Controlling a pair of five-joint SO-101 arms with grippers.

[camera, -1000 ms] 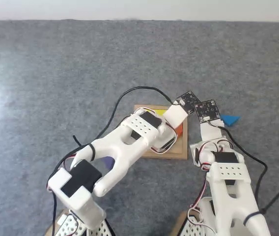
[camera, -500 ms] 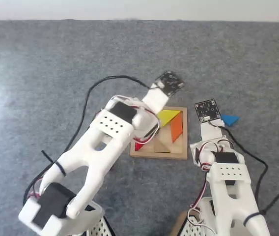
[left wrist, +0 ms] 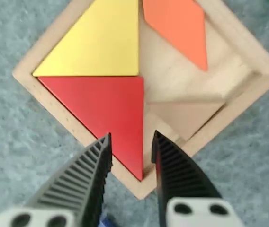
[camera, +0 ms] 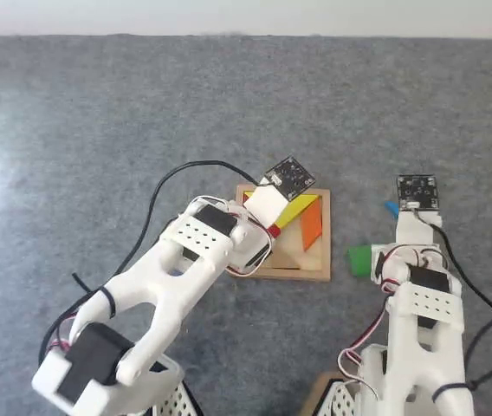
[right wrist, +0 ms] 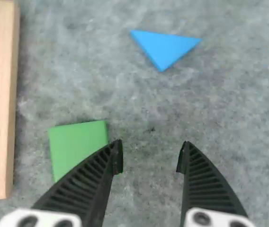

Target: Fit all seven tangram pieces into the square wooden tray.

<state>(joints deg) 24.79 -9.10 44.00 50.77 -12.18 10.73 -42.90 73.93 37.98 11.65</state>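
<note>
Green piece [right wrist: 77, 146] lies beside the right gripper [right wrist: 151, 144], perhaps touching one finger

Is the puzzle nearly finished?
Not quite. The yellow triangle, red triangle and orange piece sit in the tray. The left gripper and right gripper hold nothing, fingers open. The green square and blue triangle lie outside on the table.

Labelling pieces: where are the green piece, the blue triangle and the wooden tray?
green piece [right wrist: 75, 144], right wrist view, top face.
blue triangle [right wrist: 165, 46], right wrist view, centre.
wooden tray [right wrist: 6, 94], right wrist view, bare rim.
</note>
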